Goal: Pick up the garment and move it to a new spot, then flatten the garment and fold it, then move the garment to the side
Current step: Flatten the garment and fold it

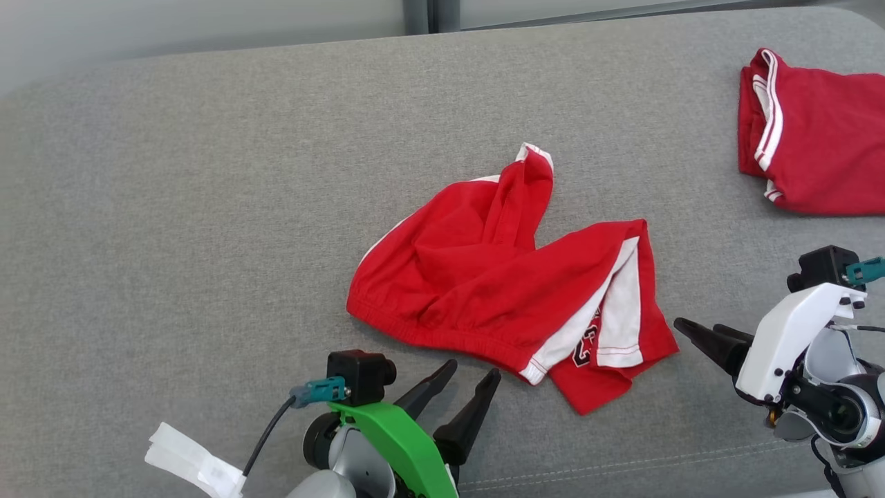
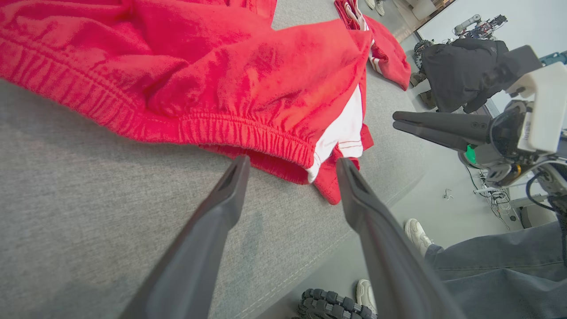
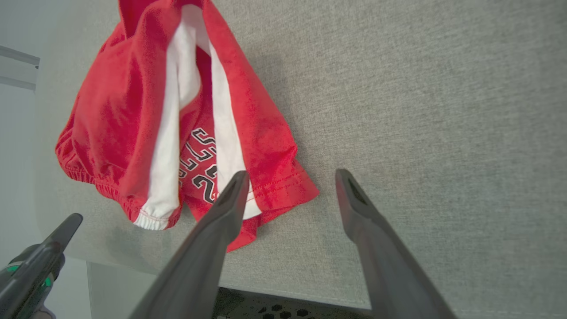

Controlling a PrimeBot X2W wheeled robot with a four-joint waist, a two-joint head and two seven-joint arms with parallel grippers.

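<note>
Red shorts (image 1: 484, 277) in a heap on the grey surface (image 1: 207, 207), nothing's got hold of them.
The left gripper (image 1: 473, 369) is spread wide and empty, with the elastic waistband (image 1: 442, 339) just past its fingertips. The right gripper (image 1: 691, 328) is spread too, holding nothing, tips aimed at the white-striped leg hem (image 1: 622, 360). It's close but apart, I think; it's edge-on from the head. Another red garment (image 1: 816, 138) lies well beyond the right gripper.
</note>
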